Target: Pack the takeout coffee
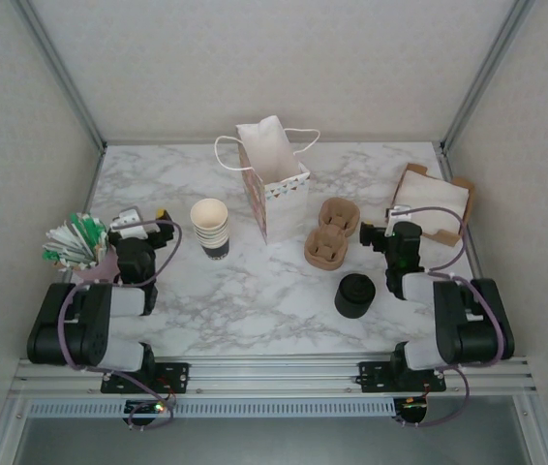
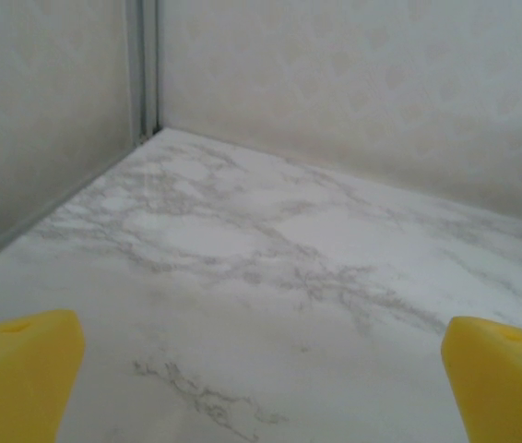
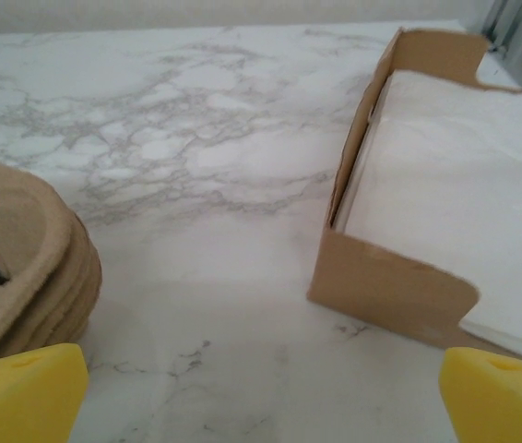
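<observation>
On table (image 1: pixel 255 300) I log: one paper bag (image 1: pixel 272 184); one cup stack (image 1: pixel 210 228) left of it, dark at base, takeout coffee I cannot tell apart there; one black lid stack (image 1: pixel 354 295); one napkin box (image 1: pixel 434 203). Left gripper (image 2: pixel 261 378), right gripper (image 3: pixel 261 388): both spread, empty.

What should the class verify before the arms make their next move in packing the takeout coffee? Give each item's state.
1. The left pincer is open: ok.
2. The right pincer is open: ok.
3. The paper bag stands upright: ok.
4. The bag's mouth is open wide enough: cannot tell.
5. A cup is lidded: not ok; the cup stack is open-topped, and the lid stack stands apart.
6. The carrier trays are untouched: ok.
</observation>
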`<state>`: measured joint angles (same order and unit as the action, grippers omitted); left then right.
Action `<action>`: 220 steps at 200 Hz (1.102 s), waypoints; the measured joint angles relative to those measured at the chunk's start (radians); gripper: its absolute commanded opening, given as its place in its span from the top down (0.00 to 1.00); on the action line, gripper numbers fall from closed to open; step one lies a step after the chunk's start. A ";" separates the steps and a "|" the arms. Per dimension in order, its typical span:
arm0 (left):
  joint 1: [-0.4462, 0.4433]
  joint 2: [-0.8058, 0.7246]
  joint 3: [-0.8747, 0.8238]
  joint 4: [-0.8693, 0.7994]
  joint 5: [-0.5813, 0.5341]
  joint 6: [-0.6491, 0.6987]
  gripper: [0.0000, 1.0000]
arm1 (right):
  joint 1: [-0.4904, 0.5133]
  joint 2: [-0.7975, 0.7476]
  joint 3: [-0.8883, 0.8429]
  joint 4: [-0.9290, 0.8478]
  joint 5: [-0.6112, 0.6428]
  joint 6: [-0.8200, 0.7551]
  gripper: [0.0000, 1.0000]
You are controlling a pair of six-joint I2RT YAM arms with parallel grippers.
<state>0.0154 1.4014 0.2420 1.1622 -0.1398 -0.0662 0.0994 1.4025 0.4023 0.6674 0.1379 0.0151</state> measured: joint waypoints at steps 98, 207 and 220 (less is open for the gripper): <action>-0.082 -0.378 0.092 -0.377 -0.064 -0.105 0.01 | 0.036 -0.528 0.095 -0.461 0.014 0.143 0.01; -0.133 -1.026 -0.005 -0.737 -0.037 -0.412 0.01 | 0.037 -0.802 0.382 -1.110 -0.258 0.443 0.01; -0.133 -1.033 -0.005 -0.780 -0.035 -0.428 0.01 | 0.037 -0.779 0.397 -1.148 -0.285 0.466 0.01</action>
<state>-0.1173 0.3679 0.2371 0.3817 -0.1753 -0.4938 0.1364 0.6235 0.7990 -0.4808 -0.1471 0.4812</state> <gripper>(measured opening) 0.994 0.988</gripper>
